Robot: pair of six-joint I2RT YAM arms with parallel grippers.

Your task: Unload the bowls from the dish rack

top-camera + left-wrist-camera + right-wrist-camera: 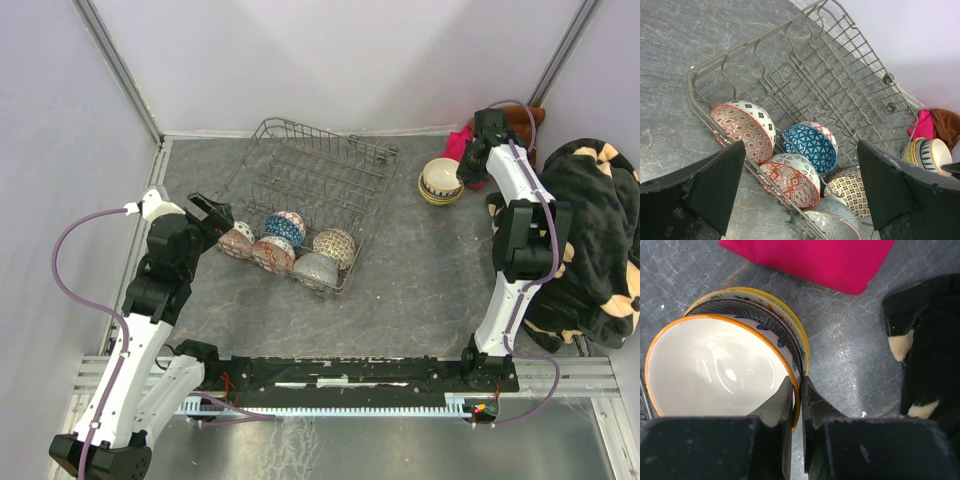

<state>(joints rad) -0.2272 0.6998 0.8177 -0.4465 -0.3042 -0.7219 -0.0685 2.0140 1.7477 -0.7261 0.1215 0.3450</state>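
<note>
The job looks somewhat under half done. The rack [320,165] sits mid-tabletop [400,290], toward the far edge, and five bowls [807,142] lean on edge in a cluster at its near end; the rest of the wire floor is bare.

Near the far right corner a stack [438,184] of unloaded bowls stands upright, nested one inside another, just beside a pink cloth [810,260] and a black-and-cream blanket [590,230]. The right wrist view shows three rims for sure: cream with an orange edge on top, dark-striped under it, yellow below. More may be hidden underneath; I cannot count from here.

The right gripper [796,392] has its jaws pinched together on the near rim of the top bowl [715,365], one finger inside and one outside, so that bowl seems seated in the stack but not yet let go.

The left gripper [212,210] hangs by the rack's near left corner, fingers spread wide and holding nothing, facing the red-patterned bowl nearest it.

Left to do: release this one, then clear the five.
</note>
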